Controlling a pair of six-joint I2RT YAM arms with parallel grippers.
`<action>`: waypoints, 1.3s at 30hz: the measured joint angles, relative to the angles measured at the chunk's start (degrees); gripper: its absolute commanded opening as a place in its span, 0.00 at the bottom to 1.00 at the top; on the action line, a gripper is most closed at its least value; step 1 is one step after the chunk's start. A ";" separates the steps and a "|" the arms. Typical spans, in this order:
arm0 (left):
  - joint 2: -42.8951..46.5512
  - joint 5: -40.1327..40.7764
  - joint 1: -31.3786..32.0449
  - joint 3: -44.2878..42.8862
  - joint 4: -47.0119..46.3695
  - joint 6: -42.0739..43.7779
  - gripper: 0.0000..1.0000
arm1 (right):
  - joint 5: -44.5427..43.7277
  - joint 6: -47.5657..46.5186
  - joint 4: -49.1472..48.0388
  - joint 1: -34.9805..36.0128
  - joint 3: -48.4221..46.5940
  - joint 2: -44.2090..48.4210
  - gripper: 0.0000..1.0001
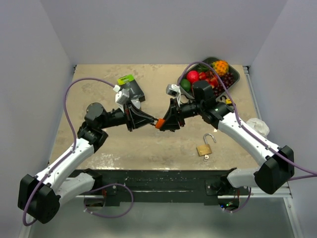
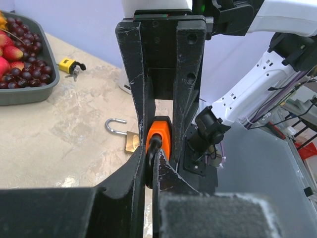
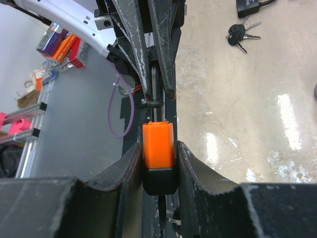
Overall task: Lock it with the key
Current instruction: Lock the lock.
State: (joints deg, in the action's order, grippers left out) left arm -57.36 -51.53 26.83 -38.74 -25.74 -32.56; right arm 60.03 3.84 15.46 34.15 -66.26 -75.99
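Note:
A small orange padlock (image 1: 158, 123) with a black base hangs in the air over the middle of the table. My right gripper (image 1: 162, 122) is shut on its sides, and in the right wrist view the orange body (image 3: 158, 144) sits between the right gripper's (image 3: 158, 148) pads. A black shackle (image 3: 155, 101) runs from the lock's top into the left arm's fingertips. In the left wrist view my left gripper (image 2: 151, 158) is shut on the lock's black shackle, with the orange lock (image 2: 162, 135) just beyond. The two grippers meet tip to tip.
An open brass padlock (image 1: 204, 148) lies on the table near the right arm. A grey tray (image 1: 234, 75) of fruit stands at the back right, with a yellow padlock (image 2: 67, 65) beside it. A black item (image 1: 131, 89) with a green label lies back centre. Loose black keys (image 3: 240, 35) lie on the table.

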 measured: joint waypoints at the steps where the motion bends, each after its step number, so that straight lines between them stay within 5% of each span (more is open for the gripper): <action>1: 0.00 0.07 0.00 0.17 -0.37 0.00 0.00 | 0.11 0.57 -0.33 0.00 0.11 0.00 0.00; 16: 0.15 1.29 1.81 1.05 -6.10 -0.96 0.00 | 3.06 5.81 -3.04 -0.02 0.20 -0.26 0.00; 37: 1.53 0.90 4.11 -1.38 6.16 5.46 0.00 | -0.57 -9.40 4.52 2.80 -0.26 -0.11 0.00; 38: 1.31 0.46 3.85 -1.97 6.91 5.77 0.00 | -0.61 -9.64 4.50 2.82 -0.31 -0.09 0.02; 39: 1.09 -0.15 3.30 -2.60 7.74 6.08 0.00 | -0.72 -9.92 4.48 2.84 -0.37 -0.09 0.14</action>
State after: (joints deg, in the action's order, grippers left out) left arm -56.27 -51.68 30.13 -41.34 -18.00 -26.48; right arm 59.31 -6.09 19.94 36.99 -66.63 -76.07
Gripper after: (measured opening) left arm 0.088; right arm 0.314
